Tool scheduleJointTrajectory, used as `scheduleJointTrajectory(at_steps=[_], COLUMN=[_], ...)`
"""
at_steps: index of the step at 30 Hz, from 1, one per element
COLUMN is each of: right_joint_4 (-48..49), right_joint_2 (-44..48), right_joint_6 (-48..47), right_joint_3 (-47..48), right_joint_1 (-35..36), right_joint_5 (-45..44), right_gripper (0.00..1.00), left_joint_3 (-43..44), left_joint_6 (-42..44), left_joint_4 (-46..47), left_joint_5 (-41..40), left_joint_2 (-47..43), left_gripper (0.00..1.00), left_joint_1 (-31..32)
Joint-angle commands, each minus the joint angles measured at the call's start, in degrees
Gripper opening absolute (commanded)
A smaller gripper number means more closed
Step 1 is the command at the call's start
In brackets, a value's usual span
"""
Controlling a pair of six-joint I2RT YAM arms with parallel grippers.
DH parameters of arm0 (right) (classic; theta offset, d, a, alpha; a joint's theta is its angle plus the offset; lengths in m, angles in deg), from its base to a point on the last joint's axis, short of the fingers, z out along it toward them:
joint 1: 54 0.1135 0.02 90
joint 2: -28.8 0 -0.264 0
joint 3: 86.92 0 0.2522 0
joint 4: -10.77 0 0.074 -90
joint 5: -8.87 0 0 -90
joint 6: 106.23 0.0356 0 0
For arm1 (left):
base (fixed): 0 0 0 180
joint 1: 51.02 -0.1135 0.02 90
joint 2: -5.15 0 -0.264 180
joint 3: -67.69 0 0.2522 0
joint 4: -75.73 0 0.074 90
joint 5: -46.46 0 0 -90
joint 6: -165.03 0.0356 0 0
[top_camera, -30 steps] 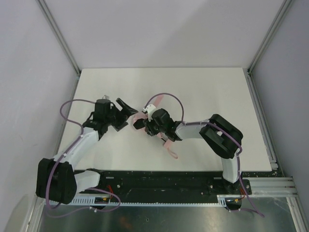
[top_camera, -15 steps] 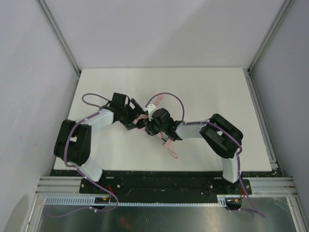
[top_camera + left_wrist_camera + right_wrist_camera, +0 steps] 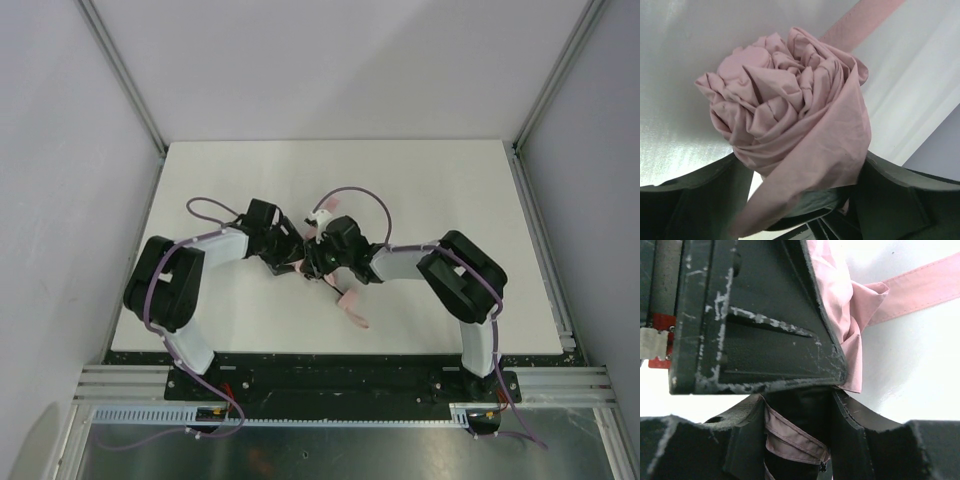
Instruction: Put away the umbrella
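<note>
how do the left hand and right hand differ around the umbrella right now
The right hand is clamped on a thick black part of the umbrella; the left hand straddles its rolled end, firm grip unclear. The left hand is spread wide, the right hand narrow. Both meet at the umbrella.

Tabletop (image 3: 430, 180): white and matte, evenly lit, with soft shadows.
Walls (image 3: 330, 60): pale grey panels closed it in on three sides.
Posts (image 3: 122, 72): aluminium, slanting up from both far corners.
Rails (image 3: 560, 382): aluminium, along the near edge.
Sheet (image 3: 330, 455): dull steel, nearest the camera.
</note>
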Motion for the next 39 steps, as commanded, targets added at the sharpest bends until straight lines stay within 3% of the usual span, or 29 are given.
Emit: scheduleJointTrajectory(at_steps=[1, 8, 13, 15, 17, 20, 21, 26, 29, 33, 39], right_joint_4=[1.03, 8.47, 22.15, 28.73, 33.74, 28.08, 24.91, 8.15, -0.34, -7.49, -11.87], right_joint_2=[-0.97, -2.87, -6.86, -8.36, -9.61, -7.97, -6.76, 3.16, 8.73, 13.37, 10.69], right_joint_6=[8.03, 24.41, 42.12, 48.74, 53.03, 47.54, 44.22, 27.09, 17.28, 5.63, -2.38], right_joint_3=[-0.88, -1.02, -2.88, -4.12, -5.03, -5.32, -5.34, -5.36, -5.29, -4.39, -0.33], right_joint_1=[-2.42, -8.08, -10.98, -11.61, -11.92, -11.89, -11.82, -10.74, -8.74, -3.32, 5.7], right_joint_5=[11.9, 27.18, 35.7, 37.19, 37.73, 35.29, 34.11, 26.28, 18.17, 2.22, -20.13], right_gripper=[0.0, 0.0, 0.0, 0.0, 0.0, 0.02, 0.07, 0.56, 0.73, 0.85, 0.92], left_joint_3=[-3.28, -5.03, -6.88, -8.03, -9.07, -10.26, -10.69, -12.33, -12.96, -13.51, -14.19], left_joint_6=[3.06, 4.95, 4.77, 4.68, 4.59, 4.0, 3.69, 2.98, 2.61, 1.62, -0.52], left_joint_4=[-2.36, -0.2, 2.5, 3.79, 5.1, 6.23, 6.65, 8.12, 8.41, 8.55, 8.41], left_joint_5=[-8.13, -8.86, -8.57, -8.75, -9.44, -10.25, -10.29, -10.09, -9.72, -9.09, -7.68], left_joint_2=[1.3, 1.56, 1.45, 0.93, 0.53, 0.64, 0.74, 0.38, -0.39, -1.38, -2.48], left_gripper=[0.75, 0.67, 0.62, 0.54, 0.38, 0.21, 0.17, 0.08, 0.06, 0.01, 0.0], left_joint_1=[-0.06, -0.54, -0.43, -0.21, 0.09, 0.17, 0.18, 0.27, 0.38, 0.35, 0.3])
